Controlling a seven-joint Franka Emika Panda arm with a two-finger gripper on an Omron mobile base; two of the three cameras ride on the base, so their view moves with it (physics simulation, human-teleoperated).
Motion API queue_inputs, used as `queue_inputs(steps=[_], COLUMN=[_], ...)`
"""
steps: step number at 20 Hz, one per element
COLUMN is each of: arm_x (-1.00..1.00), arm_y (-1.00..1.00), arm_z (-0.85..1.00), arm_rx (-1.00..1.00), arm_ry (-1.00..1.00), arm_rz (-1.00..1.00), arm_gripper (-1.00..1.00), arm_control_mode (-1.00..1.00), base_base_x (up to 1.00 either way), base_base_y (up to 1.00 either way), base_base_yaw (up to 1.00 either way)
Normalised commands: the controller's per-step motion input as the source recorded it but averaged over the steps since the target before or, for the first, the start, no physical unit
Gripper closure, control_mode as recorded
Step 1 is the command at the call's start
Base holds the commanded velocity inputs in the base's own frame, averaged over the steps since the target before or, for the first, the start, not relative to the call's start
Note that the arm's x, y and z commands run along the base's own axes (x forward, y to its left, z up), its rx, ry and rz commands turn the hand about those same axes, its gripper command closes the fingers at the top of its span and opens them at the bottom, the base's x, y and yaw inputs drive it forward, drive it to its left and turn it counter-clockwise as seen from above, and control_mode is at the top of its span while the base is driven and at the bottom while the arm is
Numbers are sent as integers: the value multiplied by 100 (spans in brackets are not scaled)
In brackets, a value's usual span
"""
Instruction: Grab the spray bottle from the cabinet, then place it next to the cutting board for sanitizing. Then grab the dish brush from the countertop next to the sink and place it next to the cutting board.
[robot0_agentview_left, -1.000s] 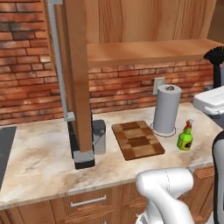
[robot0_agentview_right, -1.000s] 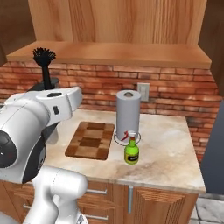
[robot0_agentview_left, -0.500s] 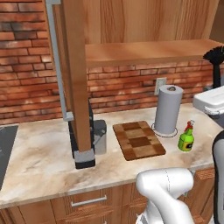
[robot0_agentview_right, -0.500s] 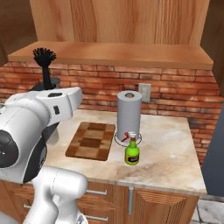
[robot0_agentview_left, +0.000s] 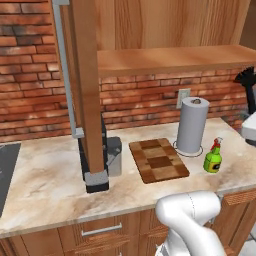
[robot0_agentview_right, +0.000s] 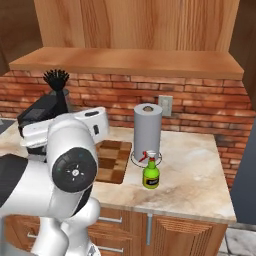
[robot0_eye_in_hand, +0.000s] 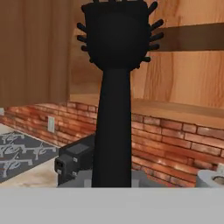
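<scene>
One claw clenches the thin black dish brush, tufted bristle head upward.

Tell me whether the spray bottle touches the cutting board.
Apart. In the left base view, bare countertop separates the spray bottle from the cutting board.

The dish brush is standing upright in the middle of the hand view, its black handle rising from the bottom edge and its tufted head reaching the top. Behind it, wooden cabinet panels are covering the upper part, and a brick wall is running below them. A dark grey appliance is sitting low, left of the handle, next to a grey patterned surface.
</scene>
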Motion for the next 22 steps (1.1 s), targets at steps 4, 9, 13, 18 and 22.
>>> queue_inputs(steps=[4,9,13,18,22], arm_x=[61,62,46,16,11], arm_y=[17,19,54,45,2], arm_z=[-22,-39,-49,-43,-49], arm_rx=[-11,-18,-33,-45,-28], arm_ry=[13,34,28,1,6], arm_rz=[40,50,40,19,18], arm_gripper=[100,100,100,100,100], arm_control_mode=[-100,-100,-100,-100,-100], base_base_x=[0,0,0,0,0], base_base_y=[0,0,0,0,0], base_base_yaw=[0,0,0,0,0])
